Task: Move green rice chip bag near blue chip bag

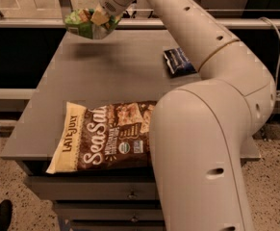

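Far left above the table [125, 76], the gripper [97, 19] has its fingers clamped on the crinkly bright-green chip bag [78, 26], held clear to carry right toward the navy-blue bag [179, 61].

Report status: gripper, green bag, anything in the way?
Gripper shut on green rice chip bag, held above far-left corner of table. Blue chip bag far right. Sea Salt bag at near edge, out of the path.

- Premises: an indoor lab or office test space, not domestic.
- Grey work table [106, 76] at centre, with drawer fronts [130, 194] at 6 o'clock.
- Speckled hard floor [29, 196] at 7 o'clock.
- White cable [277, 42] runs down at 2 o'clock.
- Robot gripper [100, 18] at 11 o'clock, clamped on the green rice chip bag [79, 24] and held above the table's far edge.
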